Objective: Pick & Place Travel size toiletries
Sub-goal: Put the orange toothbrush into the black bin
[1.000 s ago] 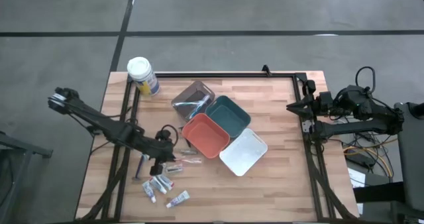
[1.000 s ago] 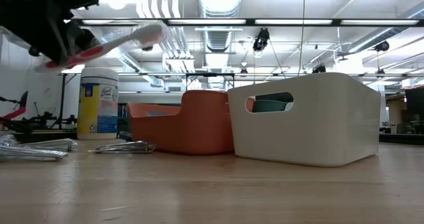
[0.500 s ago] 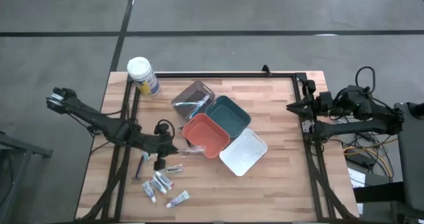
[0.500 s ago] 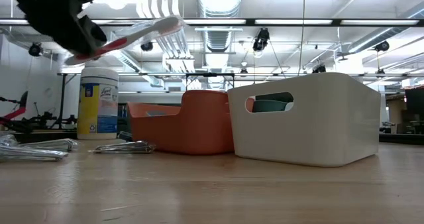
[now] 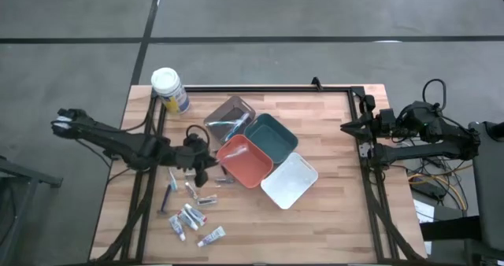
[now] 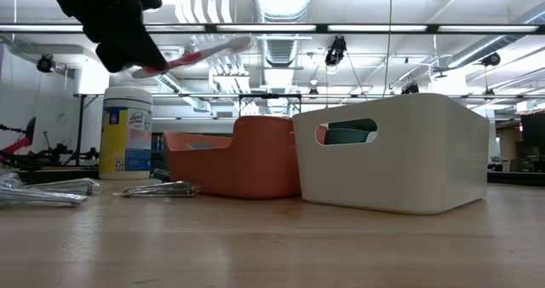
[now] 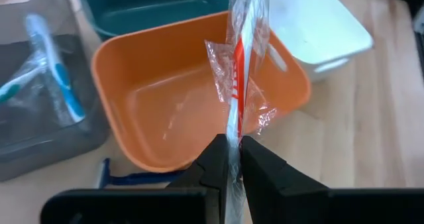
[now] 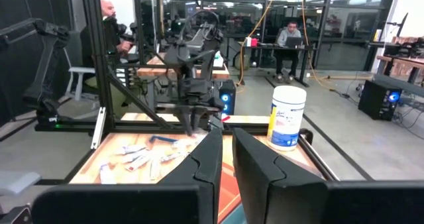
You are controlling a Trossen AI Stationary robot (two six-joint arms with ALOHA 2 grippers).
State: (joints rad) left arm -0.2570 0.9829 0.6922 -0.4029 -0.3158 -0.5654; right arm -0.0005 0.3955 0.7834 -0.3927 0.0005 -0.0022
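My left gripper [image 5: 206, 166] is shut on a red-and-white toothbrush in a clear wrapper [image 7: 242, 65], held above the table beside the orange tray [image 5: 244, 160]. In the low view the toothbrush [image 6: 200, 54] slants upward, high over the tray [image 6: 247, 156]. More travel size toiletries lie on the wood at the near left: small tubes [image 5: 189, 219], a blue razor [image 5: 168, 195] and a stick [image 5: 206, 199]. A dark see-through tray [image 5: 228, 118] holds blue toothbrushes [image 7: 63, 85]. My right gripper [image 5: 345, 127] waits shut at the table's right edge. My left gripper pinches the wrapped toothbrush by its handle [image 7: 233, 134] between its two fingers. The fingers slant downward from the table's left, at a steep angle to the handle. The toothbrush is lifted clear, and its free end reaches out over the orange tray's rim [image 7: 119, 71].
A teal tray [image 5: 270, 136] and a white tray [image 5: 289, 179] sit against the orange one, mid-table. A white-lidded canister [image 5: 169, 90] stands at the far left corner. A black frame [image 5: 260, 88] borders the table. People sit in the room beyond [image 8: 289, 35].
My left gripper has risen and swung toward the far edge and the orange tray, rolling as it went. It stays shut on the toothbrush, which has travelled with it and now reaches over the orange tray.
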